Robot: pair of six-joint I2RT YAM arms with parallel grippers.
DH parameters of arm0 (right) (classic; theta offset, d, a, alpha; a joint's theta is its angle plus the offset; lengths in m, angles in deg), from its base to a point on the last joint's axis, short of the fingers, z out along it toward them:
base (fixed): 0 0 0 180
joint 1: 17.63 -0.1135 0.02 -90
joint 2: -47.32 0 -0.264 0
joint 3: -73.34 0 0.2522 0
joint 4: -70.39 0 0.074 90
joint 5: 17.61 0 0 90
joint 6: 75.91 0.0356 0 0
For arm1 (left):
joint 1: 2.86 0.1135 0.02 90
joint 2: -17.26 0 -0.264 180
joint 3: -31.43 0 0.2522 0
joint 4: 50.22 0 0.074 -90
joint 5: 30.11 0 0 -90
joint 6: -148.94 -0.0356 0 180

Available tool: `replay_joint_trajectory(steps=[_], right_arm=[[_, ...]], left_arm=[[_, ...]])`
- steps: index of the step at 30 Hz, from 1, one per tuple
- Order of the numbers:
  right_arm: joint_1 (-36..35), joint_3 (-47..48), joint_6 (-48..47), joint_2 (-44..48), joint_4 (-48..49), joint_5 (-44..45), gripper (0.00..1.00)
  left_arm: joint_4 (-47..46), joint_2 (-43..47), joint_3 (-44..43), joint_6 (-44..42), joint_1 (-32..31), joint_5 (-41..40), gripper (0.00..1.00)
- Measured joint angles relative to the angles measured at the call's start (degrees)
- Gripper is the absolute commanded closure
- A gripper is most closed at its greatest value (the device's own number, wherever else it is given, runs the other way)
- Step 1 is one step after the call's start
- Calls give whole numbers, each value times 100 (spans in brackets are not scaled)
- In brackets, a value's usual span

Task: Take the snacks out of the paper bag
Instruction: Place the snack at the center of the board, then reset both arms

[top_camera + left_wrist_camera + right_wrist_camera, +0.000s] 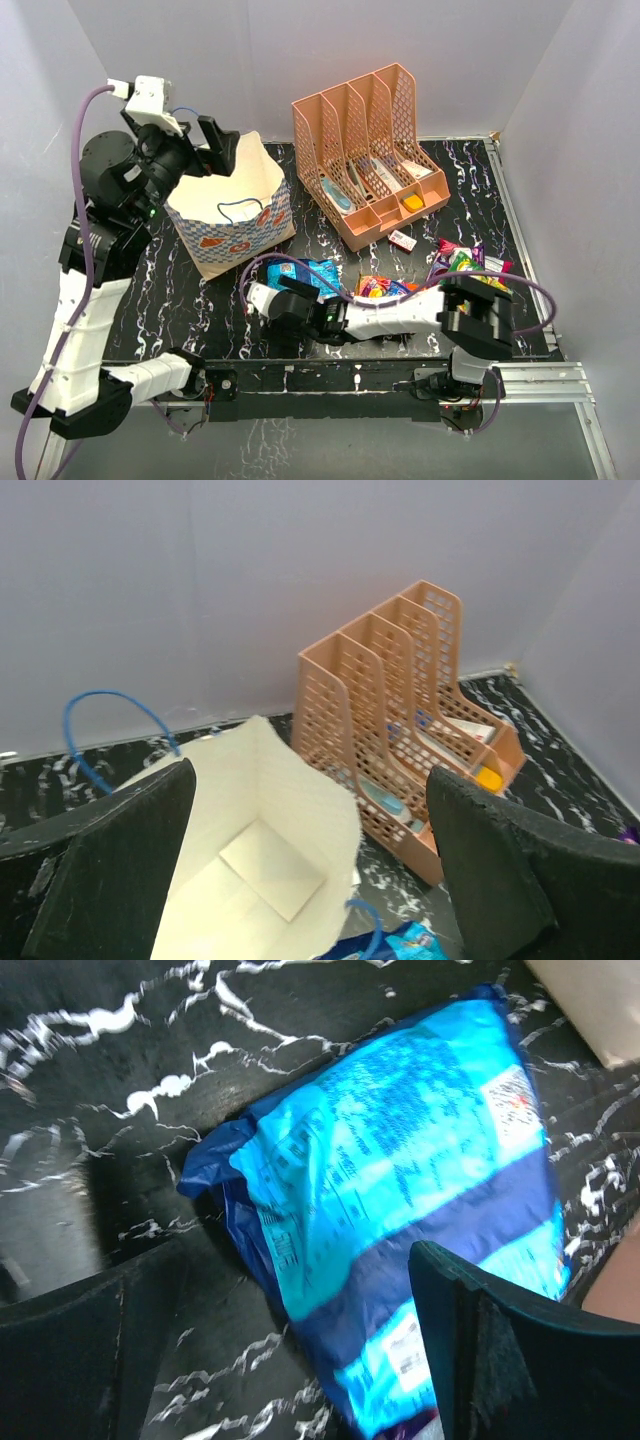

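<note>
Right end effector (pixel 300 1260) over blue snack (pixel 400 1160)

paper bag (pixel 235 215) standing upright at the left rear of the tabletop (pixel 200 300), mouth gaping open, rim slightly crumpled. cream paper, with blue-white check and orange motifs running across the lower front. one blue cord handle drooping over the front face, the other arching up behind. folded cream bottom showing inside.

blue packet (pixel 400 1230) lying flat on the tabletop just right of the bag's base, glossy, pale blue with dark blue bands. orange-red packet (pixel 378 288) lying near it, further right. green-yellow and magenta packets (pixel 462 262) lying heaped together by the right edge, well apart from the bag.
</note>
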Motion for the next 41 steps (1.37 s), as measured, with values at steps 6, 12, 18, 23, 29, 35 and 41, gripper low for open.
replay_joint_trajectory(steps=[6, 12, 18, 23, 29, 35, 41], right_arm=[[11, 702, 1113, 1565, -876, 297, 2], [726, 922, 1515, 3281, -953, 1056, 2], [3034, 1211, 1537, 3501, -1209, 1056, 2], [4651, 2146, 1521, 3263, -1779, 494, 2], [4940, 3414, 1530, 3550, -2063, -66, 2], [4920, 3687, 1493, 4647, -1980, -286, 2], [4920, 3963, 1475, 5007, -1670, -175, 2]], left_arm=[[-162, 562, 339, -428, -28, -675, 1], [-306, 774, 378, -555, -28, -1058, 2], [-378, 780, 459, -564, -28, -1270, 2], [-573, 813, 743, -573, -28, -1480, 2], [-1049, 929, 1095, -627, -28, -1722, 2], [-1519, 1534, 1829, -525, -28, -1941, 2], [-1674, 1722, 1851, -455, -28, -2094, 2]])
